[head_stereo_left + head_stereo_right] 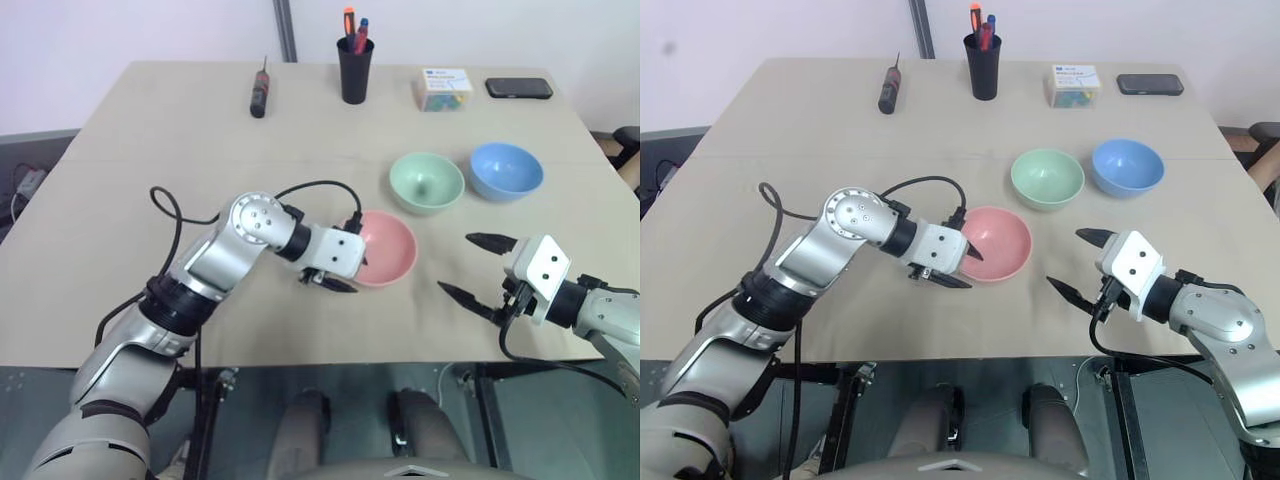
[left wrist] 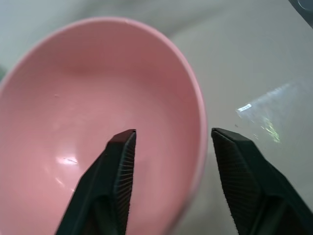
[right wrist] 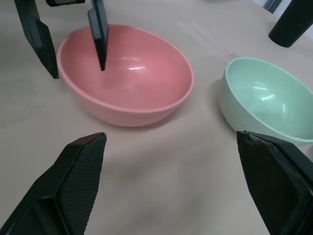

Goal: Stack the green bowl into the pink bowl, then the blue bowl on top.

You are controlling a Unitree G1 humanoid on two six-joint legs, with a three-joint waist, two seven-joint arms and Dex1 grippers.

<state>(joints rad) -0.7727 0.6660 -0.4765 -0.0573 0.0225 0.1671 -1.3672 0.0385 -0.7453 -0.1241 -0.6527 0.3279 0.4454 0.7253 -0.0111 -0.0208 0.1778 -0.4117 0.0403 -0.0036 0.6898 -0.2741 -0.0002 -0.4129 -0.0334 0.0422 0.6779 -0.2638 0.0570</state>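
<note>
The pink bowl (image 1: 392, 245) stands upright near the table's middle. My left gripper (image 1: 962, 266) is open at its left rim, one finger (image 3: 100, 34) inside the bowl and the other (image 3: 36, 36) outside it, with the rim (image 2: 195, 127) between them. Just behind and to the right sits the green bowl (image 1: 427, 183), with the blue bowl (image 1: 507, 170) beside it further right. Both are empty. My right gripper (image 1: 457, 262) hovers open to the right of the pink bowl, pointing toward it, with nothing between its fingers.
Along the table's far edge lie a screwdriver (image 1: 260, 95), a black cup of pens (image 1: 355, 68), a small box (image 1: 444, 88) and a black phone (image 1: 519, 88). The table's front edge (image 1: 330, 362) runs just below both grippers.
</note>
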